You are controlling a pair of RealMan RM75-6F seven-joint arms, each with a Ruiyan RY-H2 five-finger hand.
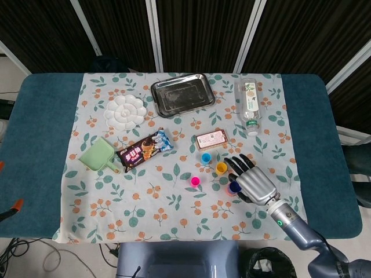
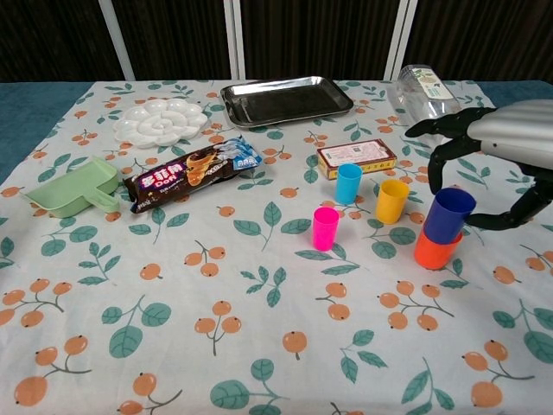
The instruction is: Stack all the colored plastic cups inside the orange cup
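Blue cup [image 2: 448, 215] is seated partway in orange cup [image 2: 435, 249], whose lower part only is seen; right hand [image 2: 505, 147] fingers [image 2: 442, 152] are spread, grip w/ cup unclear; left hand barely seen

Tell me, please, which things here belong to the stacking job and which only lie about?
Job: orange cup, blue cup in it, yellow cup, light blue cup, pink cup, right hand.
Lying about: tray, bottle, palette, scoop, snack, box.

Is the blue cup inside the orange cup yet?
Partly in: the blue cup sits tilted in the orange cup, most of it above the rim.
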